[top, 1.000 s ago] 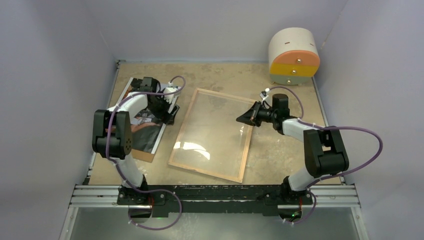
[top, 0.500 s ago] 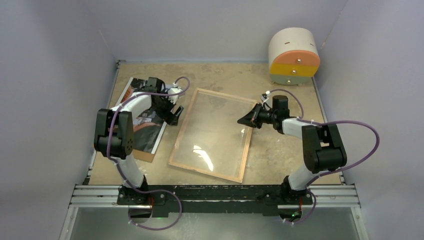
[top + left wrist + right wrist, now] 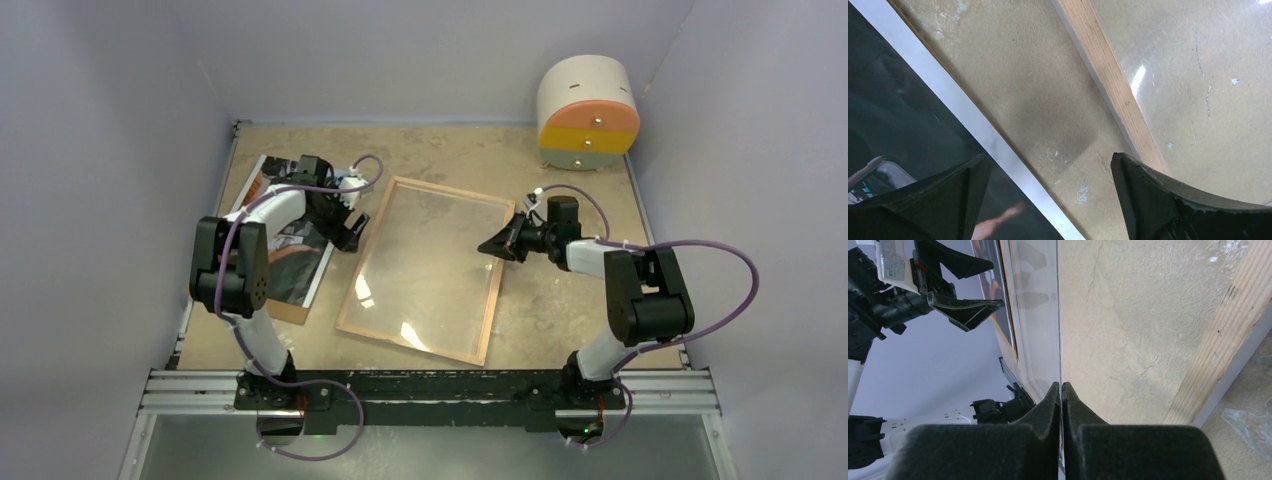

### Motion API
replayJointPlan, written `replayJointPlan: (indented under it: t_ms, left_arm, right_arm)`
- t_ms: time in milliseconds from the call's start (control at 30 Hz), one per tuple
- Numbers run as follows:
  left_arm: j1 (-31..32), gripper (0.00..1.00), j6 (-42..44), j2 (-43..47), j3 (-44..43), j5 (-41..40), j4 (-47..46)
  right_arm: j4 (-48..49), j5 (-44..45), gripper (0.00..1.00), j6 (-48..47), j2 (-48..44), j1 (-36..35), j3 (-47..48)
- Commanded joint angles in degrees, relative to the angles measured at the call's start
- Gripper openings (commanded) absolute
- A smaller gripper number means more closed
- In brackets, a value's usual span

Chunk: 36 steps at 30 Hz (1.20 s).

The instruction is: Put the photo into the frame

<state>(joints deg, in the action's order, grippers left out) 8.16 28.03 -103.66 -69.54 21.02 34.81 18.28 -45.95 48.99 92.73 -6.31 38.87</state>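
Photo (image 3: 300, 265) lies just left of the spread left gripper (image 3: 1048, 159); right gripper (image 3: 1061, 385) pinches the glass pane (image 3: 420, 265) of the frame (image 3: 410, 343)

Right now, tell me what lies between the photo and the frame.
A bare strip of tabletop, shown in the left wrist view, under the open left pincer.

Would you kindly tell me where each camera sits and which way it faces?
Top external: above and behind the robot, facing down on the table; the left arm and right arm show whole, the frame between them.
Left wrist: on the left arm, facing down between its open left pincer at the photo, bare table and the frame's wooden rail.
Right wrist: on the right arm, facing along the glass pane, which the right pincer grips edge-on; the left arm shows beyond.
Shared: both wrist views catch the frame's wooden rail.
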Motion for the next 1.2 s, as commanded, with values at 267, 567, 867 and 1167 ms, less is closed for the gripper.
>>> replayJointPlan:
  t_ms: [267,567,867,1167]
  left_arm:
    - [1.04,0.97,-0.13,-0.75,0.24,-0.46,-2.16]
    - [1.08,0.93,-0.03,-1.80,0.47,-1.98,-3.02]
    - [1.11,0.91,-0.67,-3.80,0.55,-5.18,-3.98]
    - [1.09,0.81,-0.39,-5.40,2.41,-4.90,-4.85]
  right_arm:
    - [5.48,-0.14,0.00,-0.09,-2.73,0.33,-0.33]
    - [8.92,-2.96,0.00,-1.02,-6.45,0.33,-0.82]
    - [13.24,-4.04,0.00,1.62,-4.24,0.33,-0.38]
    - [21.46,-5.37,0.00,6.75,-2.08,0.33,-0.82]
